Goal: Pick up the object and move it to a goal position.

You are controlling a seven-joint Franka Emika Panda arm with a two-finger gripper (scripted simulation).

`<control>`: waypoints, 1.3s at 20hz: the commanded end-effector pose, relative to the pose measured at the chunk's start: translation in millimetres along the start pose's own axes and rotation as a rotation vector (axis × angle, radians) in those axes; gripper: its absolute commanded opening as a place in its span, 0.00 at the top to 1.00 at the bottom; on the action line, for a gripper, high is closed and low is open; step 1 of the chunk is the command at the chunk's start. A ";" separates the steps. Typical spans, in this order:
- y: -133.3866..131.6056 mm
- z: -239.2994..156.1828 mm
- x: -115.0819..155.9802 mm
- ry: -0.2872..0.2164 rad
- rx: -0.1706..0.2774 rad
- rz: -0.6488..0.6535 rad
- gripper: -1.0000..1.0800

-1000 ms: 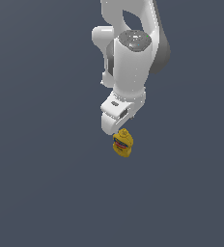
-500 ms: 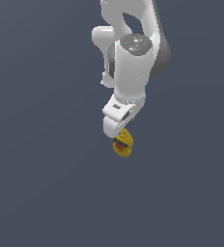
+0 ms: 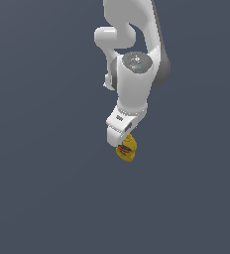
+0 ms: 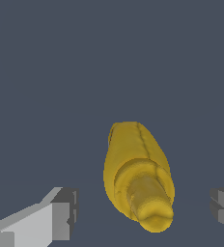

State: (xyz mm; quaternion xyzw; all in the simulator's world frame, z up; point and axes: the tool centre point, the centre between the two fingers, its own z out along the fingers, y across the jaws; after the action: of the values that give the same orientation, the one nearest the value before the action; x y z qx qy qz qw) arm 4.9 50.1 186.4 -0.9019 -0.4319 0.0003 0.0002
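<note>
The object, a small yellow squeeze bottle (image 3: 127, 150) with a red-and-blue label, sits on the plain grey ground just under my white gripper (image 3: 123, 143). In the wrist view the bottle (image 4: 135, 169) points its tapered cap toward the camera. It stands between the two fingers (image 4: 61, 212), with a clear gap on each side. The gripper (image 4: 143, 210) is open and holds nothing. The hand hides the bottle's upper part in the exterior view.
The white arm (image 3: 134, 79) reaches down from the top of the exterior view. Flat dark grey ground (image 3: 47, 188) lies all around the bottle, with nothing else on it.
The arm has lowered, bringing the gripper down around the bottle. The bottle has not moved.
</note>
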 end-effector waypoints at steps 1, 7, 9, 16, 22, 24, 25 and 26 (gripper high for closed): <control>-0.2 9.8 0.1 0.000 0.000 -0.001 0.04; 1.1 16.1 0.7 0.000 0.000 -0.001 1.00; 1.1 16.1 0.7 0.000 0.000 -0.001 1.00; 1.1 16.1 0.7 0.000 0.000 -0.001 1.00; 3.6 7.2 -3.4 0.001 -0.001 -0.001 1.00; 5.9 -0.9 -7.3 0.001 -0.001 -0.001 1.00; 7.4 -6.0 -9.7 0.001 -0.001 -0.001 1.00; 9.0 -11.6 -12.5 0.001 -0.001 -0.001 1.00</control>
State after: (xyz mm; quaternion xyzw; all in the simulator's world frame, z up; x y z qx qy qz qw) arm 2.3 39.2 185.6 -0.9015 -0.4329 0.0043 0.0022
